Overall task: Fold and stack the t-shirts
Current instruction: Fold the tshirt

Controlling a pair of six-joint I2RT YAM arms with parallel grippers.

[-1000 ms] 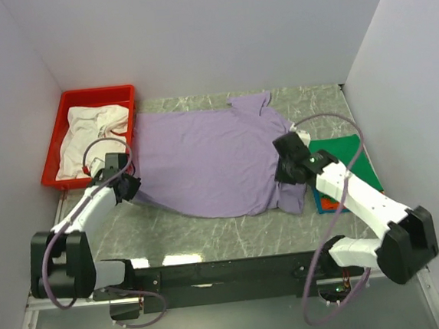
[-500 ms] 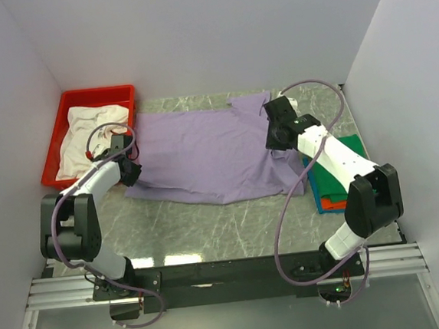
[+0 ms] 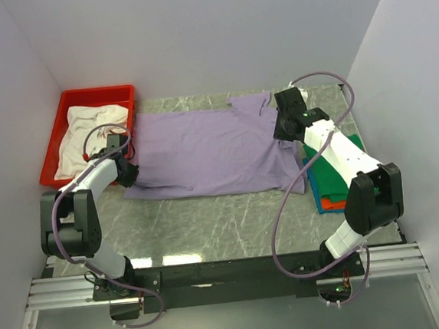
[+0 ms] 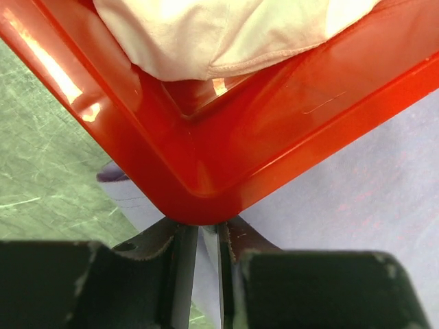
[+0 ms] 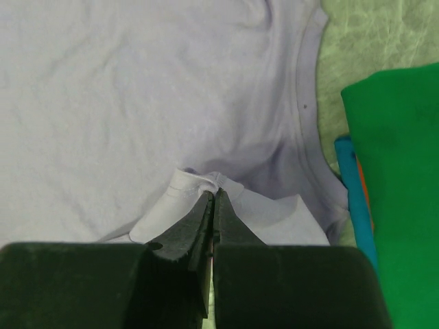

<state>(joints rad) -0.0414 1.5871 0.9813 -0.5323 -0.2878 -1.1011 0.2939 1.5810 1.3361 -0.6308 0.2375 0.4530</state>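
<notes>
A large lavender t-shirt (image 3: 203,150) lies spread across the table, its near part turned back over itself. My left gripper (image 3: 128,175) sits at its left edge by the red tray's corner, its jaws (image 4: 209,229) closed to a narrow gap with lavender cloth (image 4: 357,178) in it. At the shirt's right side my right gripper (image 3: 284,128) is shut on a bunched fold of the lavender cloth (image 5: 137,103), pinched at the tips (image 5: 212,193). A white t-shirt (image 3: 89,130) lies crumpled in the tray. Folded green (image 3: 343,169), orange (image 3: 330,202) and blue (image 5: 353,199) t-shirts are stacked at the right.
The red tray (image 3: 98,94) stands at the back left; its corner (image 4: 240,151) is right in front of my left fingers. White walls close in on the left, back and right. Bare marble table (image 3: 209,219) shows in front of the shirt.
The right gripper has moved away from the arm bases, carrying the shirt's near edge back over it. The shirt now covers less of the table's front. The right arm has kept hold of the shirt's right side.
</notes>
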